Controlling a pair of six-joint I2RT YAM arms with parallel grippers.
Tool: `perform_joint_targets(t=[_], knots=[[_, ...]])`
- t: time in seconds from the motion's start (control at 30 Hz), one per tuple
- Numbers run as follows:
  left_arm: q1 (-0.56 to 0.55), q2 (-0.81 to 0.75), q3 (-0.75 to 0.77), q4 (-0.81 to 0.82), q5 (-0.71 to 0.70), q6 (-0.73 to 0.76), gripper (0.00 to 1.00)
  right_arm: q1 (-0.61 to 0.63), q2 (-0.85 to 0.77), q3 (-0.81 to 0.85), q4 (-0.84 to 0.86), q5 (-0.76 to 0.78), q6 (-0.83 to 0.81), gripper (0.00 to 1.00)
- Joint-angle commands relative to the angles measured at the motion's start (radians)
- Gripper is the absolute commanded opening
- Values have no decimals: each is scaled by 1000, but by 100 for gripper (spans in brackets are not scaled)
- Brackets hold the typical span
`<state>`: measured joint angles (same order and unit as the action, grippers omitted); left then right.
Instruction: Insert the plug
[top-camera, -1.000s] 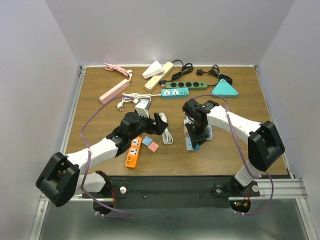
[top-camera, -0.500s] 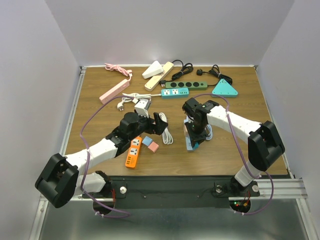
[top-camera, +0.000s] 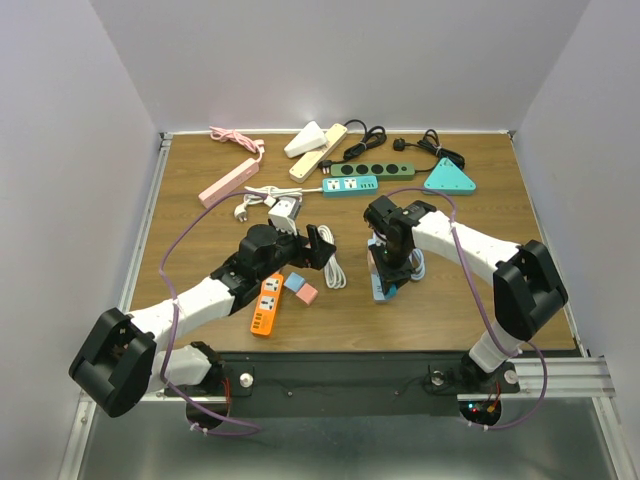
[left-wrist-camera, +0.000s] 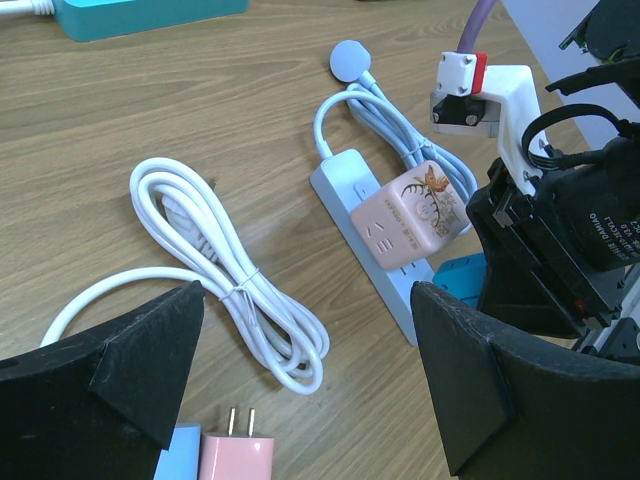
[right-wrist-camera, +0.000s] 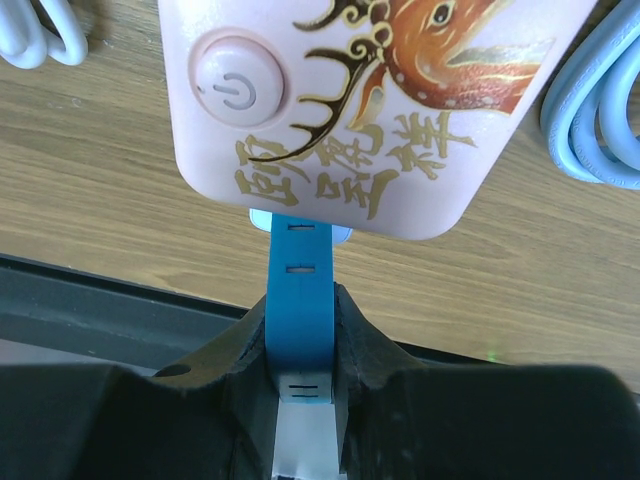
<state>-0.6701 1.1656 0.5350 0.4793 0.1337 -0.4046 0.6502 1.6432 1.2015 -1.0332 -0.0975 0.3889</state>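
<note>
- The blue plug (right-wrist-camera: 298, 255) stands on end between the fingers of the right pincer (right-wrist-camera: 300, 320), which is clamped on its two flat sides.
- The plug's far end meets the near end of a light-blue power strip (left-wrist-camera: 352, 200), right against a pink cube adapter (left-wrist-camera: 408, 215). Whether its prongs are in a socket cannot be told.
- The cube adapter sits on the strip and carries a power button and a gold and orange picture.
- The strip's light-blue cord (left-wrist-camera: 375, 100) loops behind it and ends in a round plug (left-wrist-camera: 348, 57).
- The left pincer (left-wrist-camera: 305, 330) hovers with its fingers wide apart, gripping nothing. It faces the strip from the left.
- A bundled white cable (left-wrist-camera: 230, 280) lies on the table (top-camera: 480, 300) below it.
- A pink two-prong plug (left-wrist-camera: 238, 455) and a blue block (left-wrist-camera: 180, 462) lie side by side near the left pincer, with an orange power strip (top-camera: 266, 303) just beside them.
- Further back lie a teal power strip (top-camera: 350, 185), a dark green one (top-camera: 378, 171) and a pink one (top-camera: 228, 184).
</note>
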Motion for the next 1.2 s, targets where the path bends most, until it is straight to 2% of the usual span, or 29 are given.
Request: perform_joint_targets(t=[0.0,1.17], knots=[[4,-27,5,25,1,9,95,11,4,23,30,24,4,0],[6,-35,8,21,6,21,95,11,40,38,30,71,27,0]])
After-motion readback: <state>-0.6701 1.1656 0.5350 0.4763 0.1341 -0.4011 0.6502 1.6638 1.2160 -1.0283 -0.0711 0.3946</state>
